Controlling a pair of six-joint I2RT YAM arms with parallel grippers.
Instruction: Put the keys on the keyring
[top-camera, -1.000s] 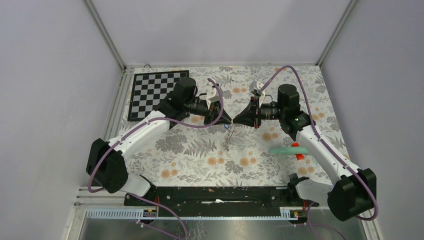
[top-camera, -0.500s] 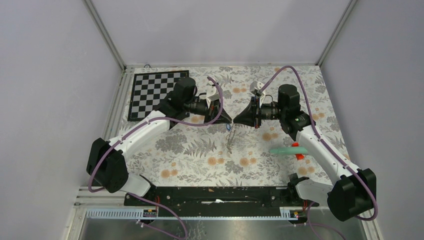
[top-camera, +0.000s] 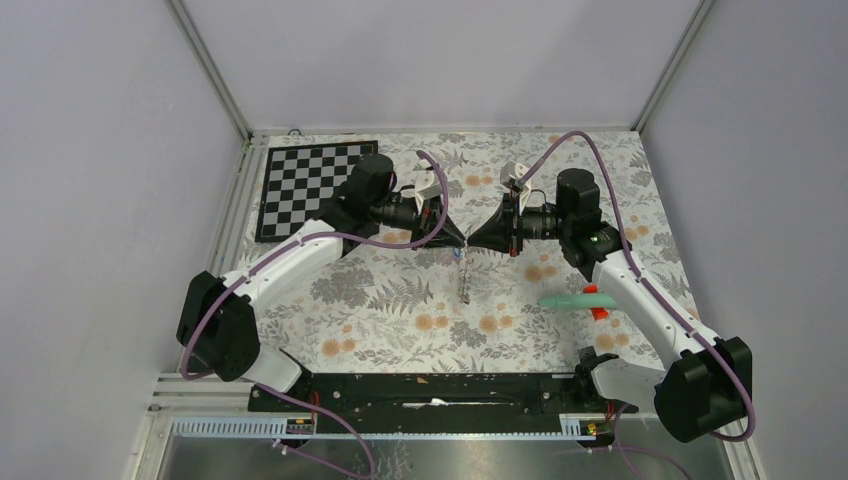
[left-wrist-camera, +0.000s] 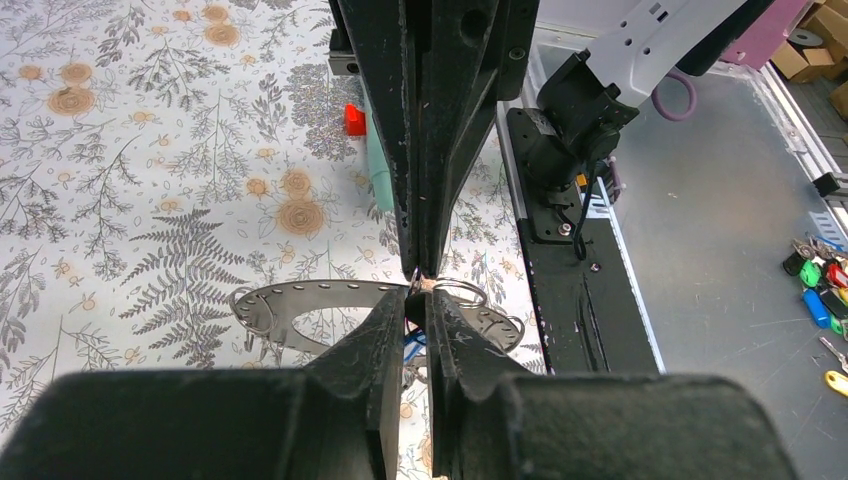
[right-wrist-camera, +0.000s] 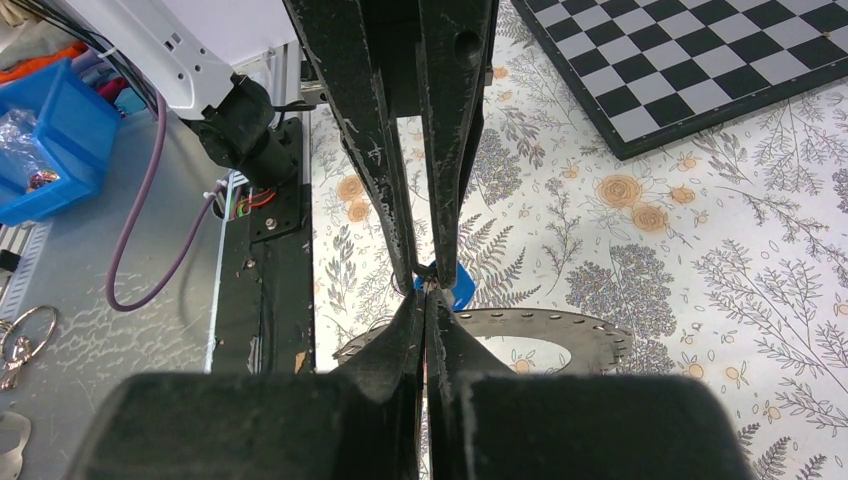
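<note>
The chequered board lies at the far left of the table and plays no part here. Next to the right, the left gripper is raised above the middle of the table, its jaws drawn nearly together. The tag of the blue key shows in the slit between them, so it appears to be pinching that key, though the contact itself is hidden. Tip to tip with it hangs the keyring, off the table and dangling below the point where the two grippers meet. A small wire loop sits just beside the fingertips. The right gripper faces the left one with its jaws pressed tight, seemingly clamped on the rim of the keyring. I cannot make out the black key. Farther right, the teal stick lies on the table, well apart. The step in hand looks like threading the blue key onto the keyring. The next move calls for a very fine feed of one against the other, both grips held firm, since a small slip would drop either piece.
</note>
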